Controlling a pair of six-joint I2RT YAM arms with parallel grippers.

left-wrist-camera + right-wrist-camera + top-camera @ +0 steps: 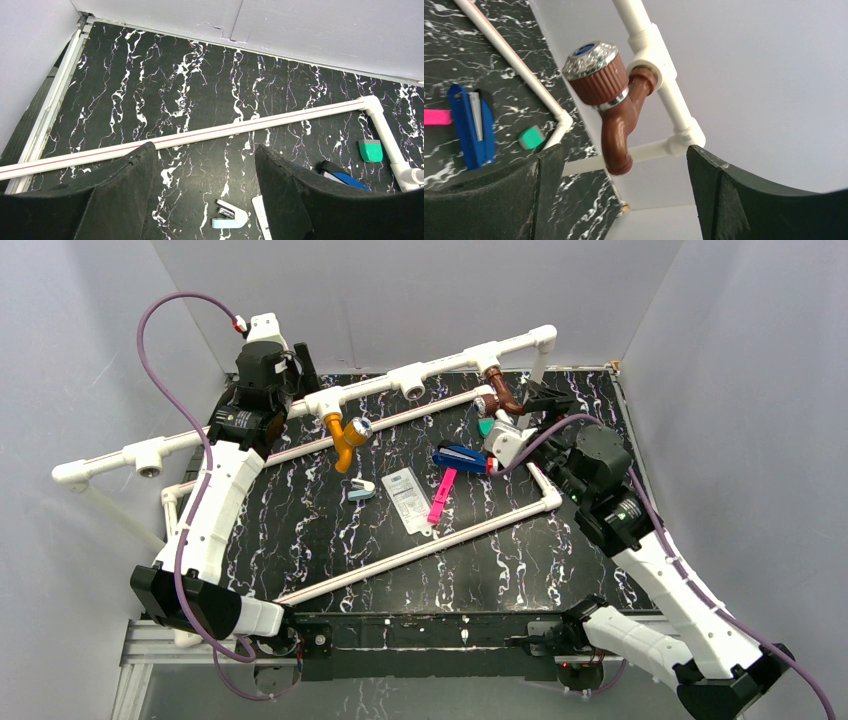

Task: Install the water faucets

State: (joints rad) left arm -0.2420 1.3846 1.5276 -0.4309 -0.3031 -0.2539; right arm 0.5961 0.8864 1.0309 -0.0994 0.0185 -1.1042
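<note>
The dark brown faucet (500, 392) hangs from a tee on the raised white pipe (420, 375); in the right wrist view the brown faucet (616, 107) shows a silvery knob with a blue cap. My right gripper (541, 398) (624, 152) is open just below its spout, with both fingers clear of it. The orange faucet (347, 437) with its silvery knob hangs from another tee further left. My left gripper (297, 362) (205, 150) is open near the back left, high over the black marbled mat (200, 75), with nothing between its fingers.
On the mat lie a blue stapler (460, 457), a pink strip (441, 496), a white card (408, 498), a small pale stapler (361, 489) (227, 216) and a green eraser (485, 427) (370, 150). A low white pipe frame (420, 550) borders them. Grey walls stand close around.
</note>
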